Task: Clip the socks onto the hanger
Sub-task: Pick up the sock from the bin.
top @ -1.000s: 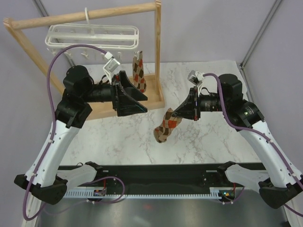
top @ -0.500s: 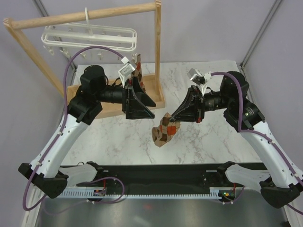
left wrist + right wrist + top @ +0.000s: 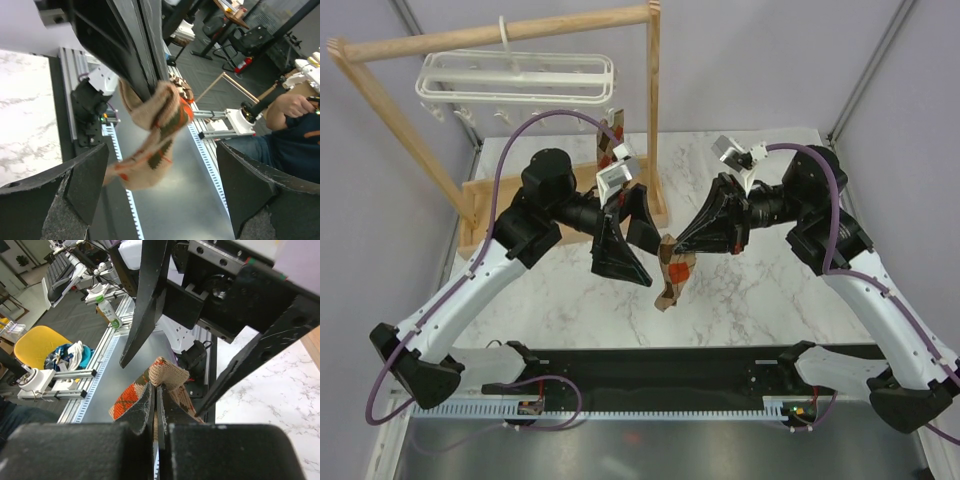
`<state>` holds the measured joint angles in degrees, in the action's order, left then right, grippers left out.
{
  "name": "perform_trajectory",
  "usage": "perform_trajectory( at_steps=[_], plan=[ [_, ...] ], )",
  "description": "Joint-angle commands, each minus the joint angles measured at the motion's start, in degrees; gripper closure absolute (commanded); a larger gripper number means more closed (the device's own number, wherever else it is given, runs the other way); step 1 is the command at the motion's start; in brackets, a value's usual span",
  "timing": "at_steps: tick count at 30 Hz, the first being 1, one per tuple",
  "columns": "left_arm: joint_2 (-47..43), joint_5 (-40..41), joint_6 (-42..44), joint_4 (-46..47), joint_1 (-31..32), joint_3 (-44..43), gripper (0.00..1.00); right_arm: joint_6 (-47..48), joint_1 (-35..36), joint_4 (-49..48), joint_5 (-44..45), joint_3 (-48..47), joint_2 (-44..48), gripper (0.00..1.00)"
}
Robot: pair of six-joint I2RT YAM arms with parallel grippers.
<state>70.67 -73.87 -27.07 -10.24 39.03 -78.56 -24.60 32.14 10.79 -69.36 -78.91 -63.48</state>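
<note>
Hanger (image 3: 515, 78): white plastic frame, roughly level, hooked over the top bar of the wooden rack (image 3: 440, 42), small clips dangling beneath. First sock (image 3: 607, 152): tan argyle, hangs vertically below the frame's right end, beside the rack's upright. Second sock (image 3: 672, 275): same pattern, dangles limp in mid-air, top edge pinched in the right gripper (image 3: 672, 247).

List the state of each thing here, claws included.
left claw, open, jaws astride the held sock
right claw, shut on the held sock
held sock, dangling in mid-air
other sock, hanging under the hanger, apparently clipped
hanger, hooked over the wooden rack
</note>
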Motion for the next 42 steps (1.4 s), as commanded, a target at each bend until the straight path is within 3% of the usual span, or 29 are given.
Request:
perform_trajectory(
  at_steps=[1, 7, 19, 21, 24, 27, 28, 30, 33, 36, 37, 42],
  plan=[
    [-3.9, -4.8, 1.9, 2.8, 0.3, 3.1, 0.05, -0.5, 0.2, -2.9, -0.5, -2.6, -0.2, 1.0],
    [-4.1, -3.1, -0.5, 3.7, 1.8, 3.4, 0.17, -1.5, 0.3, -4.4, 0.0, -3.4, -1.3, 1.0],
    [-3.4, -0.5, -5.8, 10.0, 2.8, 2.1, 0.17, -3.3, 1.2, -6.4, 0.5, -2.5, -1.7, 1.0],
    [-3.2, -1.0, -6.3, 10.1, 3.3, 1.8, 0.21, -3.0, 1.2, -6.4, 0.6, -2.6, -1.9, 1.0],
    [-3.1, -1.3, -7.6, 10.0, 3.6, 1.7, 0.37, -2.8, 1.2, -6.2, 1.2, -3.4, -2.6, 1.0],
    [-3.6, -1.2, -8.6, 10.0, 3.6, 2.2, 0.67, -1.4, 1.1, -4.6, 2.3, -4.3, -3.5, 1.0],
    [-3.8, -0.4, -9.0, 10.0, 3.6, 2.4, 0.83, -0.8, 1.2, -2.9, 3.5, -4.7, -3.8, 1.0],
    [-3.7, 0.9, -8.4, 7.0, 3.6, 2.0, 0.98, 0.3, 1.2, -1.9, 5.6, -4.6, -3.9, 0.94],
    [-4.3, 7.3, -3.6, -3.3, 3.5, 0.3, 0.98, 1.3, 1.2, 0.7, 10.6, -4.1, -4.2, 0.86],
    [-5.8, 16.3, 1.0, -10.3, 3.3, -0.8, 0.98, 2.7, 1.2, 6.2, 19.0, -3.9, -4.5, 0.69],
    [-6.2, 20.7, 1.1, -11.3, 3.1, -0.9, 0.98, 3.0, 1.2, 8.9, 21.4, -3.6, -4.6, 0.56],
    [-8.4, 37.4, 2.2, -20.4, 2.5, -3.3, 0.98, 0.2, 1.2, 13.6, 42.1, -0.5, -2.3, 0.25]
  ],
)
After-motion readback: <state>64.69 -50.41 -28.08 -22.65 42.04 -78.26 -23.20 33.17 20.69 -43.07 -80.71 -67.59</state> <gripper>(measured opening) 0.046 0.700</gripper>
